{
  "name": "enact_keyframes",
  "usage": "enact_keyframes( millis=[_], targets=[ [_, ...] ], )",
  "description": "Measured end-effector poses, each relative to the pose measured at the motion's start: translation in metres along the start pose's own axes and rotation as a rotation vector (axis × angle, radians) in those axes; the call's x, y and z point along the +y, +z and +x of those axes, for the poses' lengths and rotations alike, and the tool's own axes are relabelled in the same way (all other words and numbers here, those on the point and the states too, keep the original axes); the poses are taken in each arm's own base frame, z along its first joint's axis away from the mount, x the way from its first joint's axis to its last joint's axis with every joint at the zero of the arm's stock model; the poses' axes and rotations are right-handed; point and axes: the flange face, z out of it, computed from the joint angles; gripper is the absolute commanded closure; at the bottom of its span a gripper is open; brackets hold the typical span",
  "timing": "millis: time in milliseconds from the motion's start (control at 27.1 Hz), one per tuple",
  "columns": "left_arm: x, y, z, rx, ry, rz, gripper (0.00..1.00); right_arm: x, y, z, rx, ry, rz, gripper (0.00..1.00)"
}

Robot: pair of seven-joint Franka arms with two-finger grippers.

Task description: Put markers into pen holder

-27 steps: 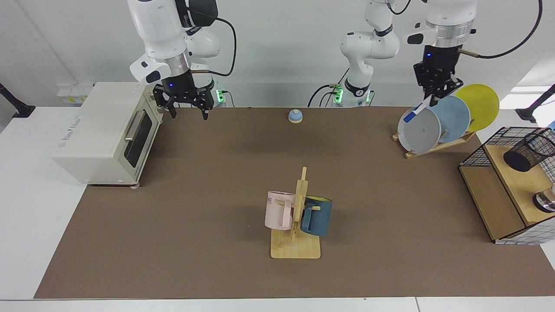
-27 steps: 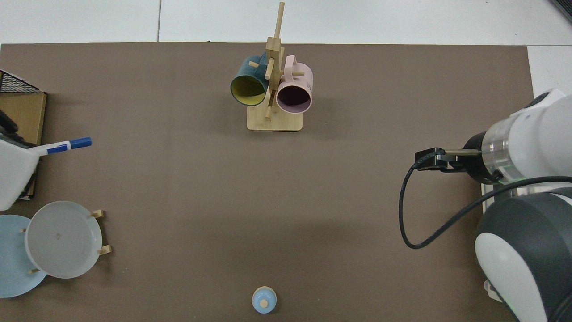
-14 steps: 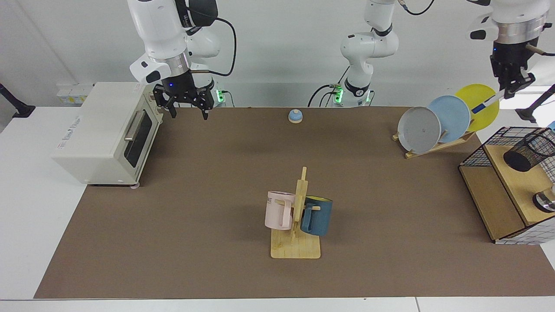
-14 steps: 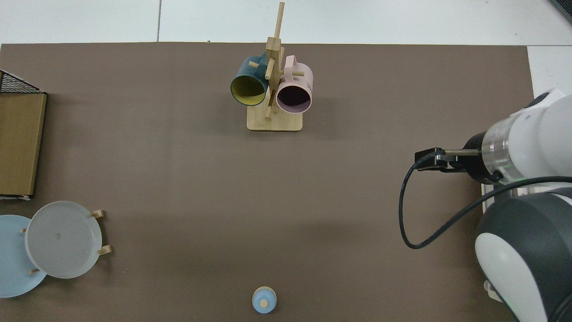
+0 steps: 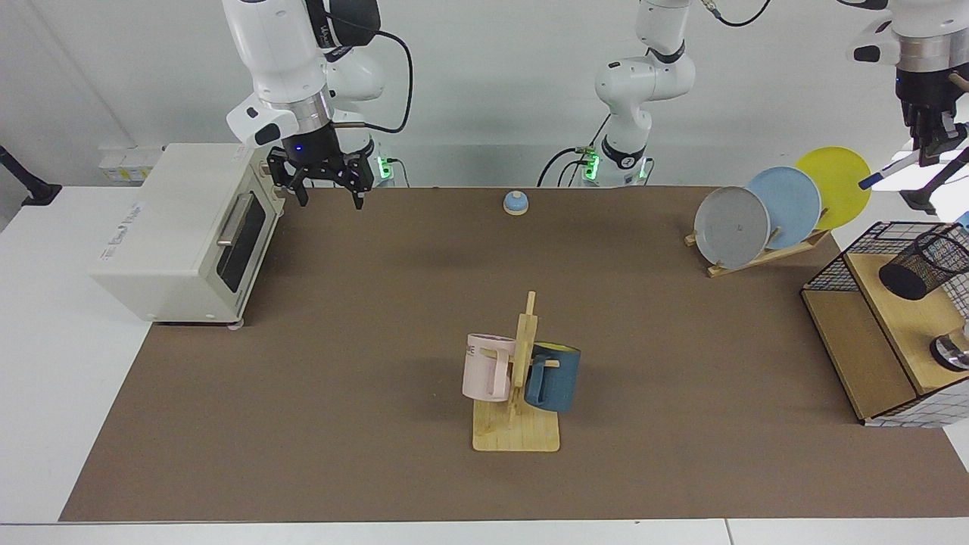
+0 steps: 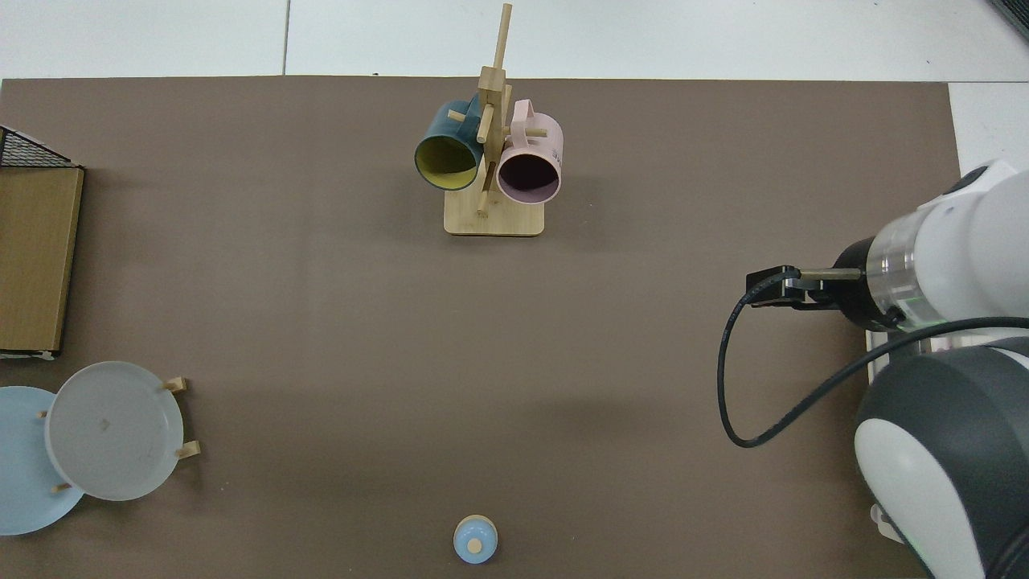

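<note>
In the facing view my left gripper (image 5: 933, 148) hangs high at the far right, shut on the marker (image 5: 887, 171), whose white barrel slants down to a blue cap at its lower end. The marker is in the air above and behind the pen holder (image 5: 922, 265), a black mesh cup lying tilted on the wooden shelf of the wire basket. My right gripper (image 5: 328, 195) waits open above the mat's back left, beside the toaster oven. The top view shows neither the marker nor the pen holder; only the right arm (image 6: 916, 273) appears there.
A wire basket with wooden shelves (image 5: 870, 333) stands at the right edge, a shiny metal round object (image 5: 952, 352) on it. A plate rack (image 5: 764, 253) holds three plates. A mug tree (image 5: 522, 378) with two mugs stands mid-mat, a small bell (image 5: 515, 203) at the back, a toaster oven (image 5: 182, 235) at the left.
My left gripper has carried the marker up and rightward, from in front of the plates to above the basket, leaving the top view. The right arm has not moved.
</note>
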Motion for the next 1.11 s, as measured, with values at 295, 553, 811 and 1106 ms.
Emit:
enact_keyframes(
  millis=[295, 553, 811, 1106],
  targets=[
    [-0.004, 0.069, -0.056, -0.079, 0.151, 0.030, 1.00, 0.000, 0.000, 0.000, 0.000, 0.000, 0.000, 0.01],
    [-0.006, 0.131, -0.085, -0.128, 0.173, 0.022, 1.00, 0.000, 0.000, 0.000, 0.000, 0.000, 0.000, 0.01],
    [-0.016, 0.151, -0.087, -0.161, 0.188, 0.052, 1.00, 0.000, 0.000, 0.000, 0.000, 0.000, 0.000, 0.01],
    [-0.017, 0.182, -0.089, -0.151, 0.174, 0.046, 1.00, 0.000, 0.000, 0.000, 0.000, 0.000, 0.000, 0.01]
  ],
)
